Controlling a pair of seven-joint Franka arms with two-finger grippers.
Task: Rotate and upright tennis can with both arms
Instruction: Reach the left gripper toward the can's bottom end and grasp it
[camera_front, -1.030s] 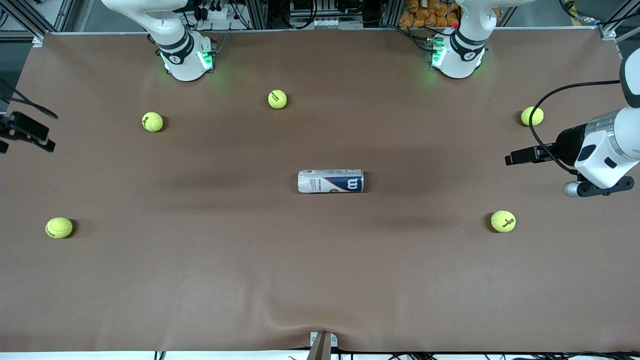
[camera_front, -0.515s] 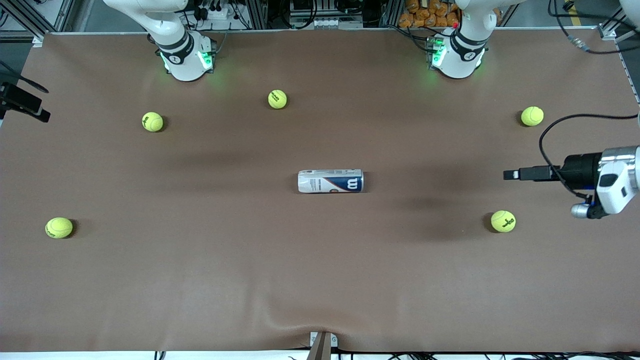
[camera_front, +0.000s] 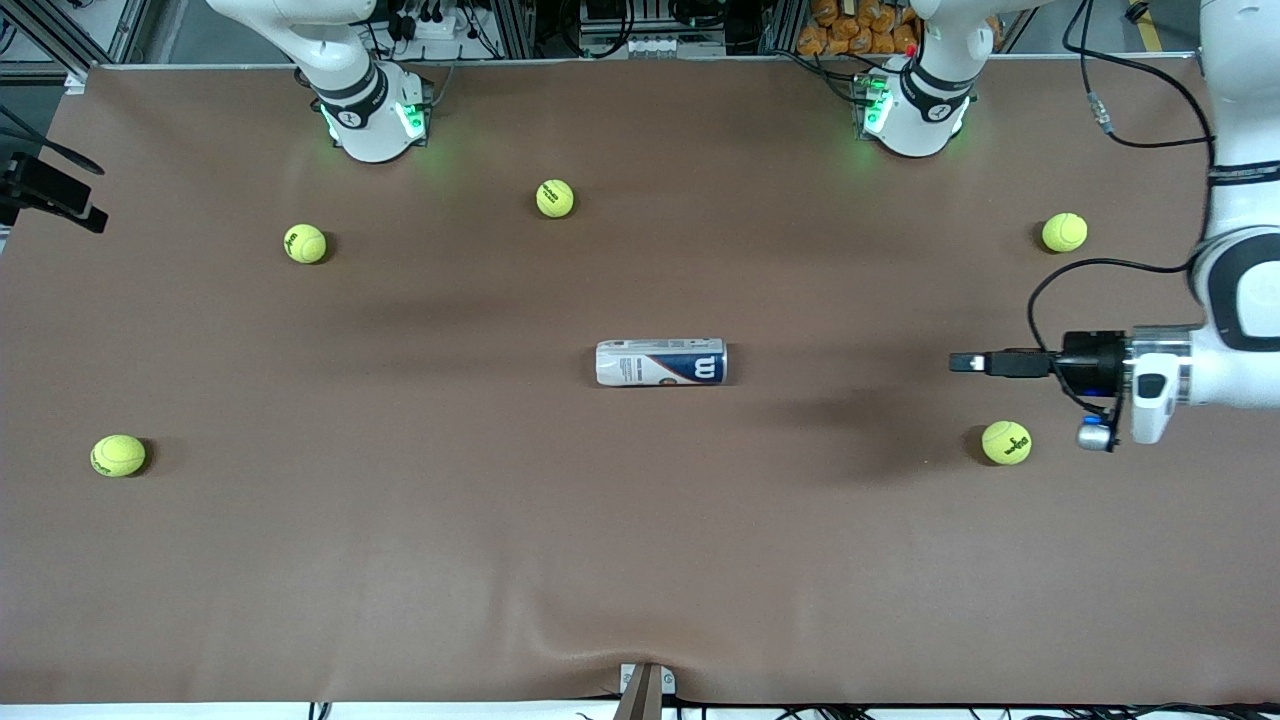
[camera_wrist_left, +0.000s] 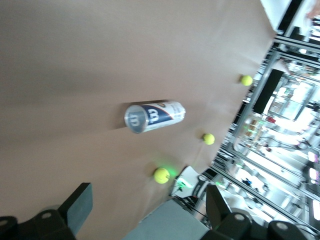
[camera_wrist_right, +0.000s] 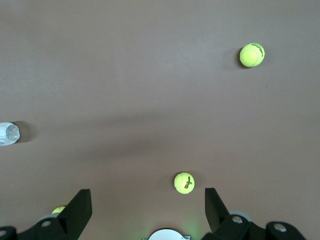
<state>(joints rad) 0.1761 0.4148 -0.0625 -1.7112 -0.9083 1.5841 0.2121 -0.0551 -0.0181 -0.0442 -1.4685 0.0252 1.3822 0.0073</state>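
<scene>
The slim cylindrical tennis can (camera_front: 661, 362), with its white and navy label, large white "W" and silver rim, lies on its side at the middle of the brown-covered table (camera_front: 500, 560), its long axis running from one arm's end of the table toward the other, the "W" end pointing toward the left arm's end. The left gripper (camera_front: 965, 362), black and two-fingered on its white jointed arm, hangs over the table at the left arm's end, well apart from the can, aimed toward it and empty; its fingers (camera_wrist_left: 80, 205) stand spread wide in the left wrist view, which shows the can's silver end face. The right gripper (camera_front: 95, 220) sits over the table's edge at the right arm's end, likewise far from the can, its fingers (camera_wrist_right: 80, 207) spread wide and holding nothing. Five yellow-green tennis balls (camera_front: 1006, 442) lie scattered around the can, none touching it.
</scene>
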